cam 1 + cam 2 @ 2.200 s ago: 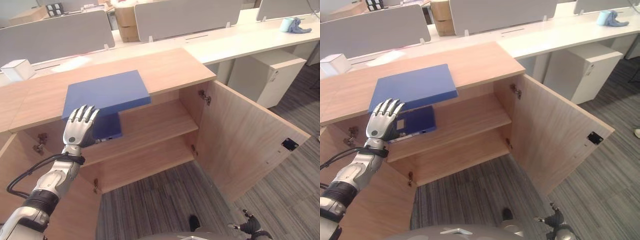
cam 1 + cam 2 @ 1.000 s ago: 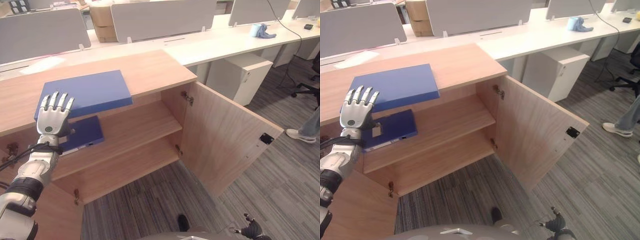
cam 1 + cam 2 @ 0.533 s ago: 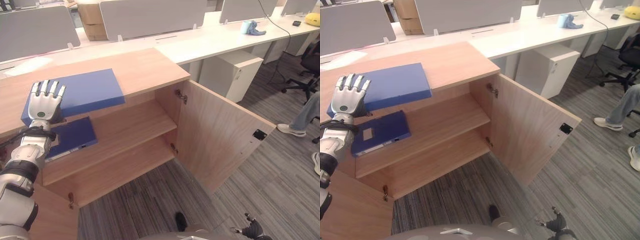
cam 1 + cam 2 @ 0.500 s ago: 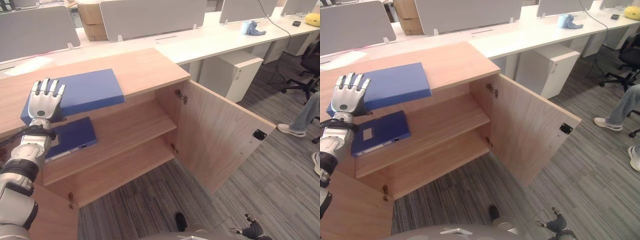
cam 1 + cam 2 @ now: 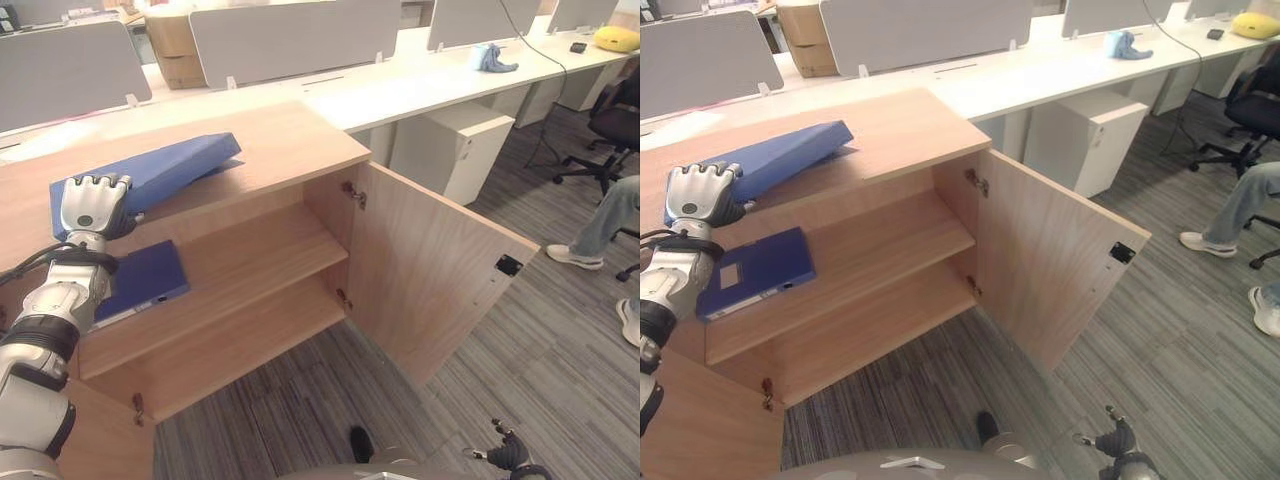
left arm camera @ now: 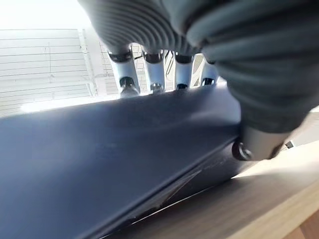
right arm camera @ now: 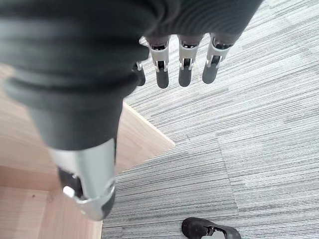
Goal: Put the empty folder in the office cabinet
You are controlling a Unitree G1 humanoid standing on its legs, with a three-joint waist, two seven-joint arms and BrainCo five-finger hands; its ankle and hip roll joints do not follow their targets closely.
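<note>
On cabinet top: blue folder (image 5: 150, 172) lies tilted, its near end raised off the wood, far end resting on the top panel.
Left robot hand (image 5: 92, 203): fingers curled over the folder's near edge, thumb under it, gripping it.
Office cabinet (image 5: 290, 150): right door (image 5: 440, 280) swung wide open; upper shelf (image 5: 250, 250) holds a second blue folder (image 5: 140, 280) lying flat at its left end; lower shelf (image 5: 230, 335) bare.
Right robot hand (image 7: 179, 64): hangs low over grey carpet (image 7: 259, 149), fingers straight and relaxed, holding nothing.
Left wrist view: fingers (image 6: 152, 74) wrapped over the dark folder cover, wood beneath.
Eye views: white tabletop (image 5: 420, 80) behind; a person's leg and shoe (image 5: 1225, 215) at right.
</note>
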